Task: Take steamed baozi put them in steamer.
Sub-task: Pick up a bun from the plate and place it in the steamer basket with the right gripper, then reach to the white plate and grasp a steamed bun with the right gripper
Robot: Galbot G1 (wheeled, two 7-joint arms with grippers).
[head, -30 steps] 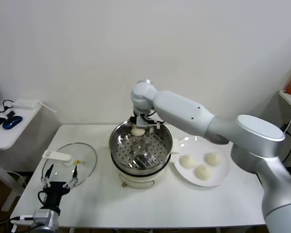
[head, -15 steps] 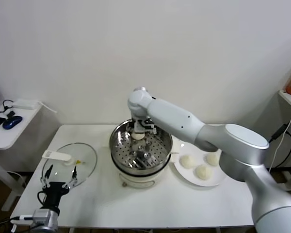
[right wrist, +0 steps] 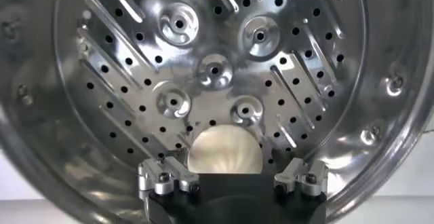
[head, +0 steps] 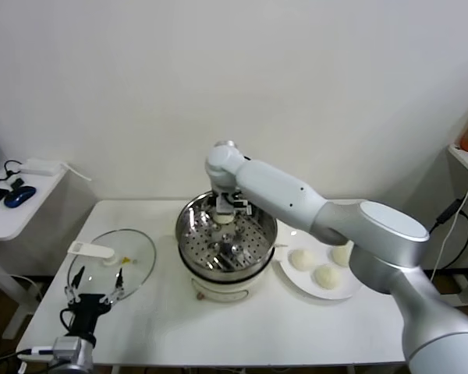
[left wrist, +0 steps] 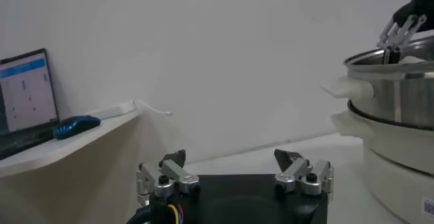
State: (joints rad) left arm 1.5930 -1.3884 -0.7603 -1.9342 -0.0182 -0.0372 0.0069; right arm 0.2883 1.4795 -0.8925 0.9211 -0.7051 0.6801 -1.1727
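Note:
The steamer [head: 189, 235] stands mid-table; its perforated tray fills the right wrist view [right wrist: 305, 49]. My right gripper [head: 225, 210] reaches down inside it at the far side. Its fingers are spread, and one baozi [head: 224, 219] lies on the tray between them, seen close up in the right wrist view [right wrist: 224, 147] just ahead of the gripper [right wrist: 230, 170]. Three more baozi [head: 302, 259] [head: 325, 276] [head: 342, 254] lie on a white plate [head: 352, 288] right of the steamer. My left gripper [head: 96, 276] is parked open and empty at the front left, also in its wrist view [left wrist: 230, 159].
A round glass lid [head: 136, 261] with a white handle [head: 92, 250] lies flat left of the steamer, just beyond the left gripper. A side shelf with a blue mouse [head: 19, 195] stands at the far left. The steamer's wall [left wrist: 400, 89] shows in the left wrist view.
My right gripper came down slightly inside the pot and opened fully, letting go of the baozi. It is moving now. The left arm has not moved.

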